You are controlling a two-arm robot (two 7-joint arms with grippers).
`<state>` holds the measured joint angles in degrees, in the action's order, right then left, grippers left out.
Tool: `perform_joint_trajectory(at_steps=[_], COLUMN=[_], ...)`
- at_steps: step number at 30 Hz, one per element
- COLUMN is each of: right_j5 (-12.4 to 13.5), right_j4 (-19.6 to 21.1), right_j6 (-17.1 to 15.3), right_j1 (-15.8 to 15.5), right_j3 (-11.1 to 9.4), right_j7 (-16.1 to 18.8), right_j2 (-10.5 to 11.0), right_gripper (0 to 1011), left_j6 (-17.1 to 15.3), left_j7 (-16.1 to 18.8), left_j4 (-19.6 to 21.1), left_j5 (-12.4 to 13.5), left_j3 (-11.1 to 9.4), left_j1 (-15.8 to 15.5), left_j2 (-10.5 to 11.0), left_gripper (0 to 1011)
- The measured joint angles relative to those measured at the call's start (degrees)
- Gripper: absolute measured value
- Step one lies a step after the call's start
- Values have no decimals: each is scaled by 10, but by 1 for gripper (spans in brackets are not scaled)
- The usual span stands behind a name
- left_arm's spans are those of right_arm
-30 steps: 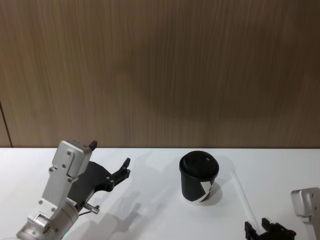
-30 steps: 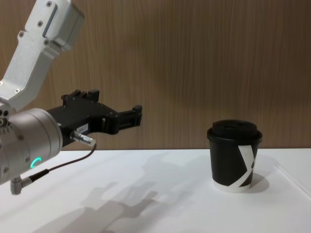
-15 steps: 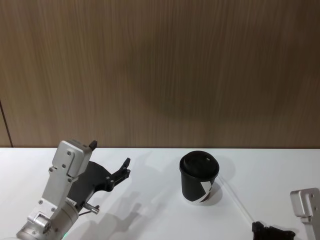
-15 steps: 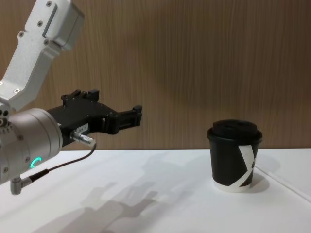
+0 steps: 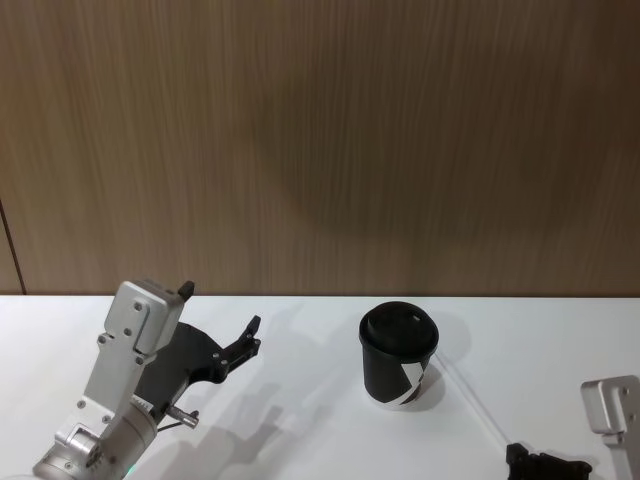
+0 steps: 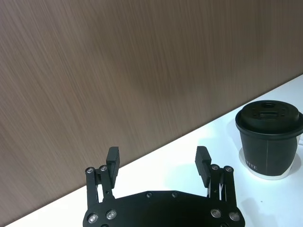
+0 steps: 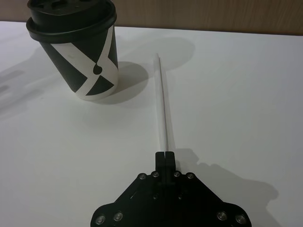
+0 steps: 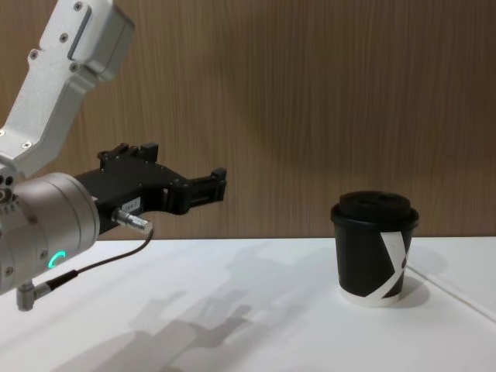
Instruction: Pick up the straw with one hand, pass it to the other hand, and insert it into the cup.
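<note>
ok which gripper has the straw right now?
The right gripper: shut on one end of the straw, right of the cup. The left gripper hangs open and empty, left of the cup.

My right hand [image 7: 164,155] has closed on the near end of the straw [image 7: 162,101]. The straw's far tip has swung toward the cup [image 5: 398,355] and now lies nearer its base.

Glowing green at silver wrist [image 8: 43,221] | trailing grey cable [image 8: 101,260] | ending in black screw-studded left gripper [image 6: 157,156], right gripper [image 7: 164,155]
</note>
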<state>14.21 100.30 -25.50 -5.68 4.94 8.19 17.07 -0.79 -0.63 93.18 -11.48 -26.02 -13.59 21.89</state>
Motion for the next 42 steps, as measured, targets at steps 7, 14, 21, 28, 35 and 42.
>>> perform_joint_trajectory(at_steps=[7, 14, 21, 28, 35, 42], right_j5=[-13, -30, -45, -53, -49, -28], right_j4=[0, 1, 2, 3, 1, -5], right_j6=[29, 70, 115, 162, 220, 266], right_j1=[0, 1, 6, 15, 33, 51], right_j3=[-4, -9, -17, -25, -34, -38], right_j7=[-4, -10, -13, -5, 25, 64], right_j2=[1, 5, 10, 18, 29, 40], right_gripper=[2, 2, 2, 2, 2, 2], left_j6=[0, 0, 0, 0, 0, 0], left_j7=[0, 0, 0, 0, 0, 0], left_j4=[0, 0, 0, 0, 0, 0], left_j5=[0, 0, 0, 0, 0, 0], left_j3=[0, 0, 0, 0, 0, 0], left_j1=[0, 0, 0, 0, 0, 0], left_j2=[0, 0, 0, 0, 0, 0], left_gripper=[1003, 1003, 1003, 1003, 1003, 1003])
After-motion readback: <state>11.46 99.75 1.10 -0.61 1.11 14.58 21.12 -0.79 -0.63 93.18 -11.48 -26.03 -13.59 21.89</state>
